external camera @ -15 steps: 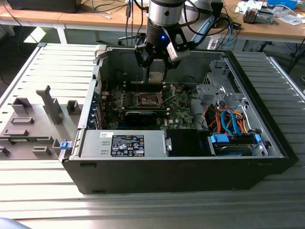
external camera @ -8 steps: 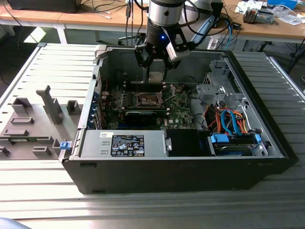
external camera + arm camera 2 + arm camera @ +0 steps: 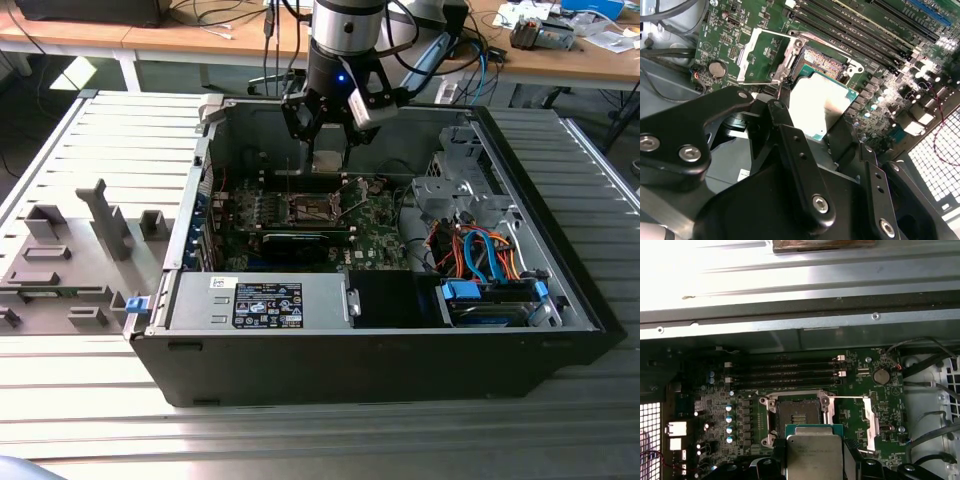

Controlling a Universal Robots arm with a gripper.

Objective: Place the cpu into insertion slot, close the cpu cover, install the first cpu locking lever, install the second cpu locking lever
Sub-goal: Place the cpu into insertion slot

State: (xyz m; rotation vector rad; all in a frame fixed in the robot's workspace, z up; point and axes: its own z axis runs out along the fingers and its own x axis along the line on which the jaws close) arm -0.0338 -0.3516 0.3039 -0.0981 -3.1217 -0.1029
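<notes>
Gripping chip [image 3: 815, 456] firmly between the gripper [image 3: 328, 158] fingers; open socket [image 3: 799, 415] just beyond the fingertips, cover [image 3: 868, 421] swung aside. Risk: tilted or offset seating could bend socket contacts.

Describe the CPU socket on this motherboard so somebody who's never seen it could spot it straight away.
Inside the open computer case, find the green motherboard and its row of long black memory slots. Beside them, close to the cpu in the gripper, lies the insertion slot. Unlike those narrow slots, it is square: a dark contact field ringed by a metal frame.
</notes>
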